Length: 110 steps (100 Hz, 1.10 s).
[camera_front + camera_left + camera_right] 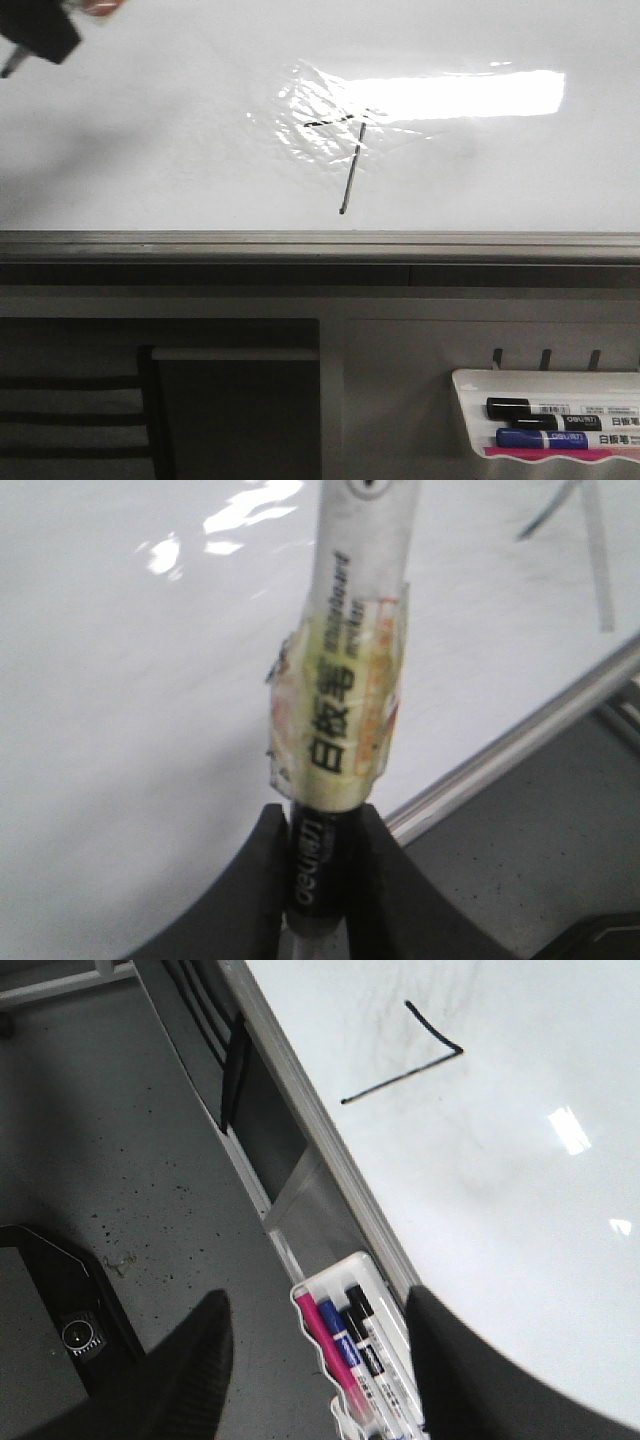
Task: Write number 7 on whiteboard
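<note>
The whiteboard [150, 120] fills the upper front view, with a glare and a wrinkled shiny patch. The number 7 [348, 165] is drawn in thin black on it, its top stroke across the wrinkled patch. It also shows in the right wrist view [410, 1060]. My left gripper [45, 30] is over the board, well left of the 7. In the left wrist view it [320, 825] is shut on a whiteboard marker [340, 700] with a taped label; the tip is hidden. My right gripper [320, 1380] is open and empty above the marker tray.
A grey metal rail [320, 245] runs along the board's near edge. A small white tray [560, 378] at the lower right holds black, blue and pink markers; it also shows in the right wrist view [322, 1285]. Grey floor lies below.
</note>
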Motion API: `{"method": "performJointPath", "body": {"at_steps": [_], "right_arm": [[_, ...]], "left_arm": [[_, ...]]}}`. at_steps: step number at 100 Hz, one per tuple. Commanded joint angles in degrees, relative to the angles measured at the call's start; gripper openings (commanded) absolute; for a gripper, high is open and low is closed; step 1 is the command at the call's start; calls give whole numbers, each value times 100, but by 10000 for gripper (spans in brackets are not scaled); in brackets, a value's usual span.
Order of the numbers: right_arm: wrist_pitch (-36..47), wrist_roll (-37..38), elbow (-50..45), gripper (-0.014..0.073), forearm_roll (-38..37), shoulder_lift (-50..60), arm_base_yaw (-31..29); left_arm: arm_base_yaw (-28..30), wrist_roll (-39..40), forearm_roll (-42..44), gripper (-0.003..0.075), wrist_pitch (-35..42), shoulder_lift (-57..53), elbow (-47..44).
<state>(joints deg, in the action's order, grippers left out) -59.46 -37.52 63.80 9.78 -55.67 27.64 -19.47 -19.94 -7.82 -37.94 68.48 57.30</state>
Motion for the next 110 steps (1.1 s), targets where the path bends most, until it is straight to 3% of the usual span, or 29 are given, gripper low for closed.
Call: {"method": "performJointPath", "body": {"at_steps": [1, 19, 63, 110], "right_arm": [[118, 50, 83, 352, 13, 168, -200], [140, 50, -196, 352, 13, 225, -247], [483, 50, -642, 352, 13, 214, -247], [491, 50, -642, 352, 23, 214, -247]], "left_arm": [[548, 665, 189, -20, 516, -291, -238], [1473, 991, -371, -20, 1561, -353, -1031], [1470, 991, -471, -20, 2567, 309, -1222], [1470, 991, -608, -3, 1682, 727, -749]]}}
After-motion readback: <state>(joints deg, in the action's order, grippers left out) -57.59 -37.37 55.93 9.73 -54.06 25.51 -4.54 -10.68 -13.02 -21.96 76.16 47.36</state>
